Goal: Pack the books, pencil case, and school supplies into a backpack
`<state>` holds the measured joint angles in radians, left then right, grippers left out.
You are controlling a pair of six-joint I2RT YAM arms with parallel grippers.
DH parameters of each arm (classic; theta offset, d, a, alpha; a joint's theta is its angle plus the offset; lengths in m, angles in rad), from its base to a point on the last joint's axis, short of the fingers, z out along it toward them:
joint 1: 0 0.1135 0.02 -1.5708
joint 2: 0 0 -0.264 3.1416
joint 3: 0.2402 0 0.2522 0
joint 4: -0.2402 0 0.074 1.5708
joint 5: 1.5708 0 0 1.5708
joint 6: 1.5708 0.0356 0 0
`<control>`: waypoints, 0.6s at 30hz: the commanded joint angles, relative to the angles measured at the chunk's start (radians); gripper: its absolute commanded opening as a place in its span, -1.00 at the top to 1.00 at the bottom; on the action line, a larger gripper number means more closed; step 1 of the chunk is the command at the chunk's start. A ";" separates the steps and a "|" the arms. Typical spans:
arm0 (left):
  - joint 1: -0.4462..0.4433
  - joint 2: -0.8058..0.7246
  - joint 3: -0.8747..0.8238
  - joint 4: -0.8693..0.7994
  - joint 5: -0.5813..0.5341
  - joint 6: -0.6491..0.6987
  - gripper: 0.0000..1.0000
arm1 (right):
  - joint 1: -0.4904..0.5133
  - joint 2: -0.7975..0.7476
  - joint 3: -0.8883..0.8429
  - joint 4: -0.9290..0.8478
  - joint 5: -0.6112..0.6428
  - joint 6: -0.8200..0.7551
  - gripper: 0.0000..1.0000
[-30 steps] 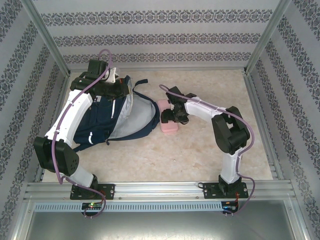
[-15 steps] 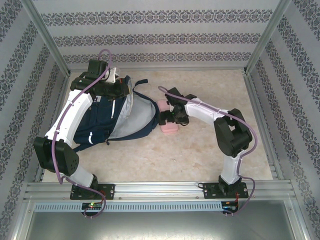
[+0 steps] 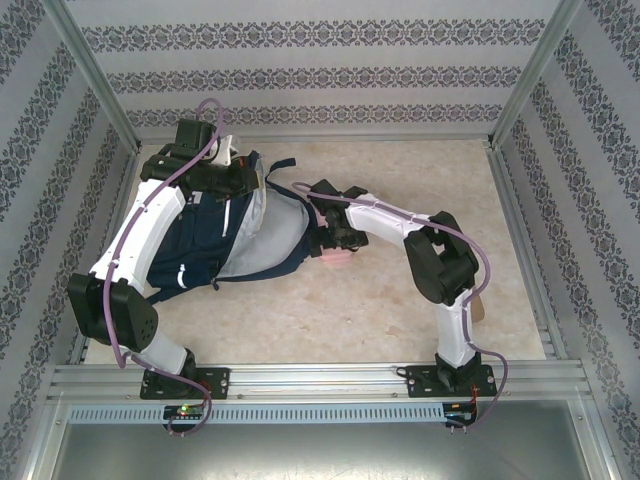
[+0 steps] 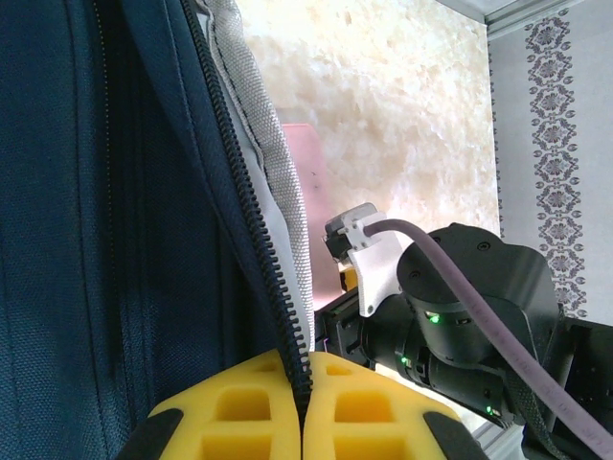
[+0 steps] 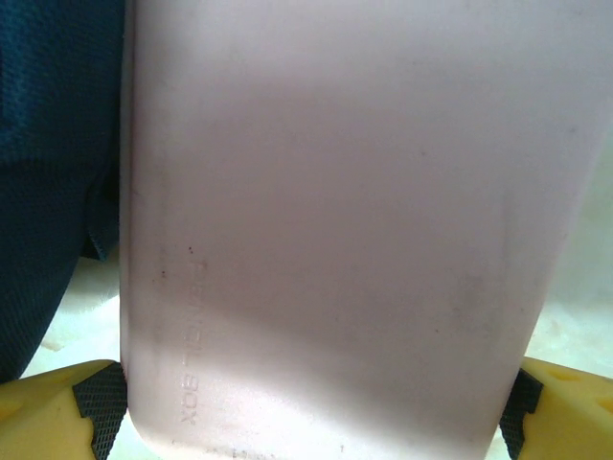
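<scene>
One pink pencil case (image 5: pixel 335 211) lay flat on the pale, marbled worktop (image 3: pixel 430 170), at the right edge of the backpack (image 3: pixel 195 250). In the right wrist view its plain lid bore faint raised lettering, "PENCIL BOX", and dark navy fabric lay against its left side. From above, just a strip of pink (image 3: pixel 338 257) showed beneath the right arm's wrist.

The right hand (image 5: pixel 316 422) straddled the case. One yellow finger with a black pad (image 5: pixel 96 402) sat at each lower corner, spread wide. Whether the pads pressed on the case or merely stood beside it could not be told.

One navy backpack lay on the left half of the worktop, its mouth gaping toward the case and showing grey lining (image 3: pixel 275 235).

The left hand (image 4: pixel 302 412) was clenched on the backpack's opening, its two yellow fingers pinched together over the zipper edge (image 4: pixel 251 230).

Two arms in all reached in from the near edge.
</scene>
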<state>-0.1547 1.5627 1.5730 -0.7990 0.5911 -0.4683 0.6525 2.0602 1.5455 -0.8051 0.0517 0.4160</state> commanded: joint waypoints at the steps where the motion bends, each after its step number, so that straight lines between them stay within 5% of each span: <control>1: 0.015 -0.019 0.014 0.024 0.023 0.033 0.88 | 0.034 0.097 0.014 -0.047 0.117 -0.012 -0.96; 9: 0.017 -0.020 0.012 0.029 0.025 0.031 0.88 | 0.027 0.084 -0.030 0.037 -0.056 0.043 -0.96; 18: 0.017 -0.017 0.009 0.033 0.030 0.027 0.88 | 0.051 0.127 -0.004 -0.016 -0.004 0.044 -0.96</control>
<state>-0.1482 1.5627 1.5730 -0.7994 0.5915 -0.4603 0.6785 2.0850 1.5761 -0.8070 0.0662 0.4503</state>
